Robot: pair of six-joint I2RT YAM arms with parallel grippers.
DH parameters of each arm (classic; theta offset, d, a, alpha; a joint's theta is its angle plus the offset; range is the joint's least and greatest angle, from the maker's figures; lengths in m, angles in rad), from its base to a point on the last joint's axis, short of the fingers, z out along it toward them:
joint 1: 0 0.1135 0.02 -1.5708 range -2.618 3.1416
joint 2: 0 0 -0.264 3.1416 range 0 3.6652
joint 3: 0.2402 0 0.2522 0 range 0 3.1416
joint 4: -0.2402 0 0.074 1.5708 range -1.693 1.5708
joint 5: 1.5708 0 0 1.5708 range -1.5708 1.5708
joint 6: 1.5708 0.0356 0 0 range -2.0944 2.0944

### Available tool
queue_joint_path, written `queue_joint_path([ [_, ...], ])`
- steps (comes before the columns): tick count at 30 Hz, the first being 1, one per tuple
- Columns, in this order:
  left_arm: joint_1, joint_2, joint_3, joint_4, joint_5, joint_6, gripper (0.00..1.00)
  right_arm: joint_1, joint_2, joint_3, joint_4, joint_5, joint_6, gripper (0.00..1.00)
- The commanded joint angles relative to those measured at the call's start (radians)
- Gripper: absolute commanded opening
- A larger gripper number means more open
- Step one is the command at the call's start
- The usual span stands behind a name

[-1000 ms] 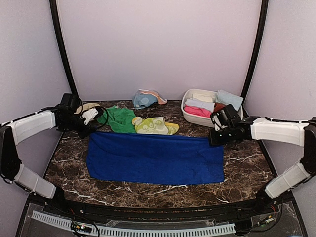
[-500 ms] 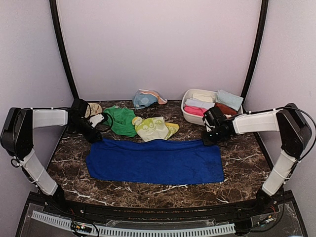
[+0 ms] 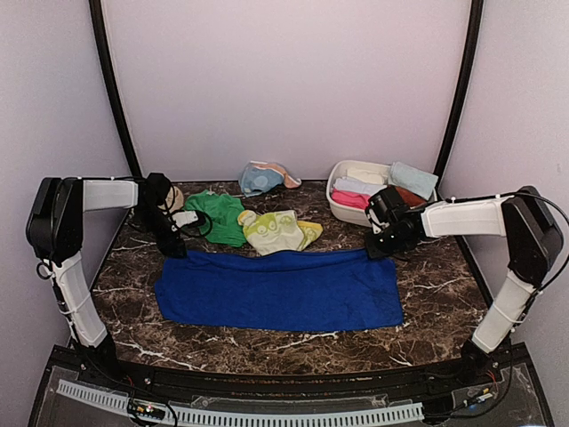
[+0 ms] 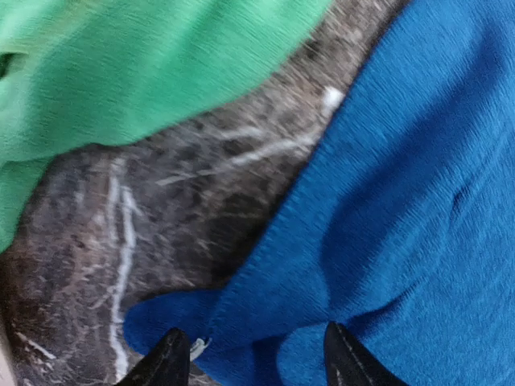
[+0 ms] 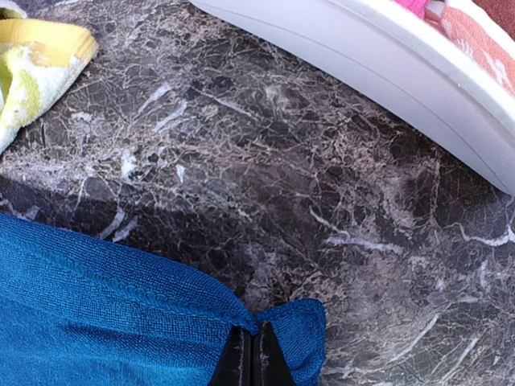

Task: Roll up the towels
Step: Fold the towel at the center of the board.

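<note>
Moved since a second earlier: the left tool [image 3: 175, 249] had dropped lower and shifted slightly at the far-left corner of the royal blue towel [image 3: 280, 289], and its jaws, then closed, had parted. The right tool [image 3: 375, 249] had shifted a little leftward with the towel's far-right corner.
Left tool: in the left wrist view the left tool [image 4: 253, 362] stood with its jaws apart, one finger on each side of the royal blue towel's [image 4: 402, 201] curled corner, not closed on it.
Right tool: in the right wrist view the right tool [image 5: 253, 354] was closed tight, its fingertips pinching the corner of the royal blue towel [image 5: 105, 297].
Royal blue towel: spread mostly flat across the middle of the marbled worktop [image 3: 427, 311], long side running left to right, between the two tools.
Green towel: the green towel [image 3: 216, 216] lay crumpled just beyond the left tool, apart from the blue cloth [image 4: 145, 64].
Yellow-green patterned towel: the yellow-green patterned towel [image 3: 277, 229] lay bunched at the blue towel's far edge, its yellow hem showing in the right wrist view [image 5: 24, 72].
Light blue towel: the light blue towel [image 3: 260, 178] sat heaped near the back wall.
White basin: the white basin [image 3: 342, 206] stood at far right, just behind the right tool, its rim close in the right wrist view [image 5: 386, 56].
Rolled towels: the rolled towels [image 3: 356, 199] were packed inside the basin, pink, white and rust among them.
</note>
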Motion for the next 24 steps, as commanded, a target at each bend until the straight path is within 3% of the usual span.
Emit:
queue_joint_path([
  [1,0.009,-0.039,0.0,-0.188,-0.012,0.155,0.62,-0.007,-0.04,-0.02,-0.005,-0.005,-0.006,0.0],
  [3,0.01,-0.041,-0.001,-0.172,-0.031,0.166,0.62,-0.007,-0.037,-0.015,-0.01,-0.011,-0.006,0.0],
  [7,0.011,-0.017,-0.008,-0.085,-0.077,0.145,0.47,-0.007,-0.04,-0.009,-0.015,-0.017,-0.007,0.0],
  [11,0.011,-0.006,-0.03,0.012,-0.129,0.137,0.39,-0.007,-0.049,-0.009,-0.021,-0.025,-0.006,0.0],
  [17,0.008,-0.029,-0.051,0.091,-0.132,0.148,0.4,-0.007,-0.054,-0.016,-0.025,-0.048,-0.001,0.0],
  [24,-0.022,-0.014,-0.079,0.058,-0.119,0.181,0.43,-0.007,-0.047,-0.009,-0.025,-0.066,0.001,0.0],
])
